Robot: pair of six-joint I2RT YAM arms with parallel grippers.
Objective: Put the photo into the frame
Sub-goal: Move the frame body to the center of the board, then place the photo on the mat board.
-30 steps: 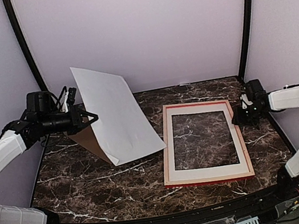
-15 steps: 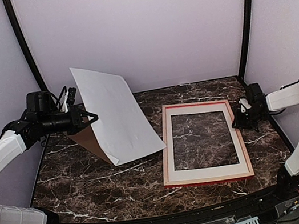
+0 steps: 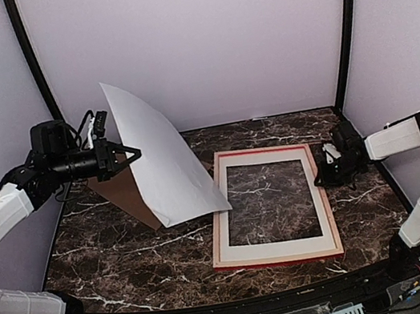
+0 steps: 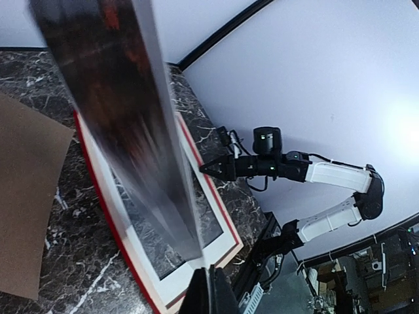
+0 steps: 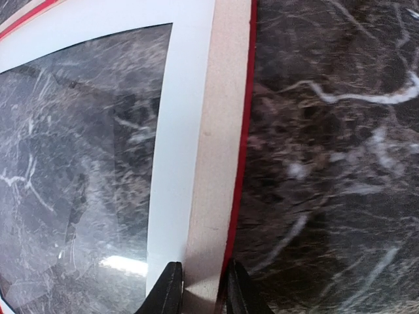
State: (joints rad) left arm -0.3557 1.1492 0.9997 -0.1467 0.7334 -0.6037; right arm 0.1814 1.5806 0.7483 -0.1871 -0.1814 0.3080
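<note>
My left gripper (image 3: 125, 154) is shut on the left edge of the photo (image 3: 166, 161) and holds it steeply tilted above the table's left side, white back to the top camera. In the left wrist view the printed reddish-brown side (image 4: 111, 98) runs edge-on away from my fingertips (image 4: 208, 291). The frame (image 3: 279, 257) lies flat, pale wood back up, with a thin red edge. My right gripper (image 3: 323, 170) is shut on its right rail; the right wrist view shows that rail (image 5: 216, 163) between my two fingertips (image 5: 201, 289).
A white mat (image 3: 279, 247) with a cut-out window sits inside the frame, also in the right wrist view (image 5: 180, 118). A brown backing board (image 3: 124, 198) lies under and behind the photo. The booth's walls and black posts (image 3: 343, 20) close in the back.
My right gripper has dragged the frame leftward toward the photo and turned it slightly. My left gripper has lifted the photo into a steeper tilt.
</note>
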